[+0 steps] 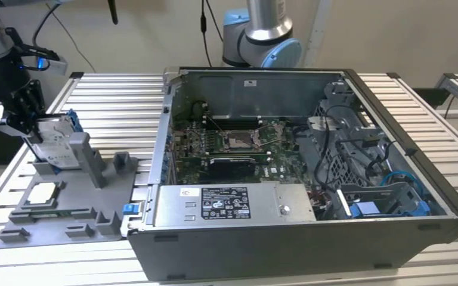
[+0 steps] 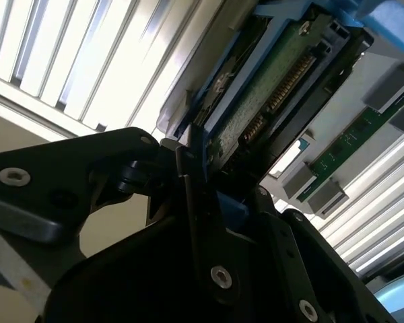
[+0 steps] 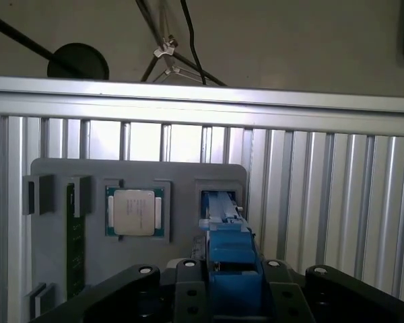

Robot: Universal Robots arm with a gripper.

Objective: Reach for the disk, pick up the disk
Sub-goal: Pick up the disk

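The disk (image 1: 54,142) is a silver-grey drive with a white label in a blue bracket. It stands on edge over the slot of the grey fixture (image 1: 70,211) at the exterior view's left. My gripper (image 1: 31,126) closes on it from above. In the first wrist view the blue bracket (image 3: 231,259) sits tight between the black fingers (image 3: 188,282), leading down into the fixture's slot (image 3: 219,200). The second wrist view shows the disk's green circuit board (image 2: 269,91) and blue bracket edge against a thin finger (image 2: 187,185).
An open computer case (image 1: 309,179) fills the table's middle and the exterior view's right. The fixture also holds a square silver chip (image 1: 42,193) (image 3: 135,212) and a green memory stick (image 3: 71,242). A second arm's base (image 1: 261,36) stands behind the case. Slatted aluminium table (image 1: 110,101).
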